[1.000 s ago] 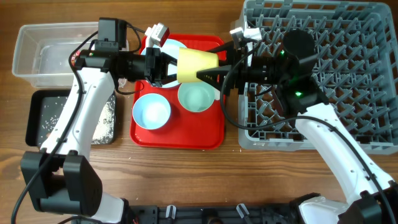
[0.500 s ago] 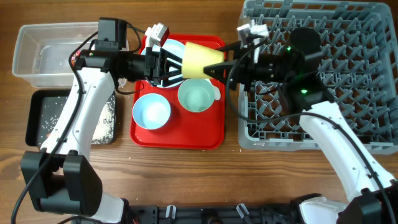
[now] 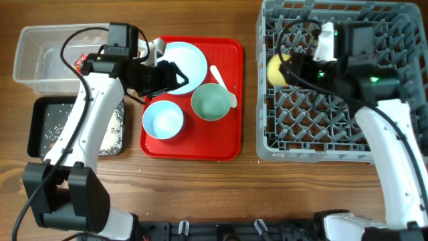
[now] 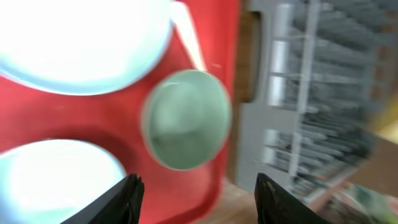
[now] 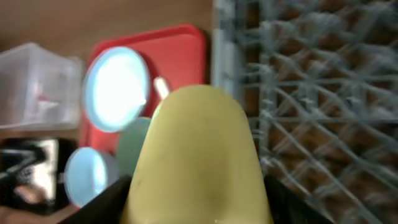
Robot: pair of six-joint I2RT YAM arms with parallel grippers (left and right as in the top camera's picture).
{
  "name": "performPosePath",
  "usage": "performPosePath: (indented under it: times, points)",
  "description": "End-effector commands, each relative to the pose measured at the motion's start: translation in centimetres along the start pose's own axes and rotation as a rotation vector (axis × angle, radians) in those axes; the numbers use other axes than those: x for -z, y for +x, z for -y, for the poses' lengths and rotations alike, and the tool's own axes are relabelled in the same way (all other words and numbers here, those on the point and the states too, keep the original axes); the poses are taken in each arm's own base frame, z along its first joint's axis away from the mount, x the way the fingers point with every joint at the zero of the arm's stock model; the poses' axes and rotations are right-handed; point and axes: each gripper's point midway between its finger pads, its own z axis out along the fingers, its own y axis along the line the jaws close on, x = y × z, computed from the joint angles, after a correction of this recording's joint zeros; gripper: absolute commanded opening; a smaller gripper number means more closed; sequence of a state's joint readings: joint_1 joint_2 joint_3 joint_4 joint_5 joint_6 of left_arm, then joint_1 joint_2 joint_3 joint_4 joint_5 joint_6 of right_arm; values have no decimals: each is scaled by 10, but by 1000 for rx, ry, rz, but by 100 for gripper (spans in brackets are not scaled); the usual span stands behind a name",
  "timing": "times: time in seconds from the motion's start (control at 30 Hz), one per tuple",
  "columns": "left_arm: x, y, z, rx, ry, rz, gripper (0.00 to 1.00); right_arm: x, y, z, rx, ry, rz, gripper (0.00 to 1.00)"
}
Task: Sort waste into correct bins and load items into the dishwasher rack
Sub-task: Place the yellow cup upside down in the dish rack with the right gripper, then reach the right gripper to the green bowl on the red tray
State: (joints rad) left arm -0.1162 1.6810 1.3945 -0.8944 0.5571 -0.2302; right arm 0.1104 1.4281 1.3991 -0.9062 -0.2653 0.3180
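The right gripper (image 5: 196,202) is clamping the cup (image 3: 275,70), which is tilted down and to the left from the fingers over the left part of the rack (image 3: 401,144). Whether the cup is touching the pegs cannot be told.

The left gripper (image 4: 198,193) is hanging over the red tray (image 3: 190,148) at the plate's (image 3: 187,57) near edge, jaws apart and gripping nothing.

The red tray is carrying the plate at the back, the blue bowl (image 3: 163,119) and green bowl (image 3: 211,103) side by side in front, and the spoon (image 3: 221,79) lying just beside the green bowl.

The tub (image 3: 40,40) is holding a red wrapper (image 3: 81,63) at its right end, partly under the arm. The black tray (image 3: 37,127) in front of it is holding scattered rice (image 3: 118,127).
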Motion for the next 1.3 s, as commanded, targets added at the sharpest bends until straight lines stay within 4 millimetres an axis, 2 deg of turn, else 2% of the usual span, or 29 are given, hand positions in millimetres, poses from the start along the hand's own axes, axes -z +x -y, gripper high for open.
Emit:
performPosePath:
  times: [0.0,0.1,0.23,0.37,0.5,0.53,0.6,0.63,0.67,0.8,1.03,1.1,1.17,1.27]
  points:
    - [7,-11,-20,-16,-139,61,60,14,17,34,9,210,-55,22]
    - [8,-12,-22,-24,-154,66,60,21,47,56,-19,323,-177,22]
    - [9,-14,-31,-23,-203,80,60,24,75,78,-42,436,-289,22]
    - [9,-14,-31,-23,-204,81,59,1,108,89,-78,442,-400,22]
    - [10,-16,-35,-22,-229,88,59,-26,131,90,-87,376,-467,23]
    - [10,-16,-35,-23,-228,89,60,-30,136,92,-89,379,-478,26]
    - [10,-16,-35,-23,-229,88,60,-37,142,96,-93,386,-499,56]
    - [10,-16,-35,-23,-229,88,61,-39,143,97,-93,388,-504,66]
    - [10,-16,-35,-23,-229,88,61,-41,143,98,-90,388,-509,70]
    - [10,-16,-35,-23,-229,88,61,-43,131,95,-85,376,-471,77]
    - [10,-15,-35,-23,-229,88,61,-18,65,58,-53,285,-316,80]
    - [10,-16,-35,-23,-229,88,61,-11,42,30,-28,173,-258,79]
    - [10,-16,-35,-23,-228,89,63,-13,27,0,17,72,-205,79]
    - [11,-16,-36,-20,-229,92,66,-36,24,-51,95,-20,-156,76]
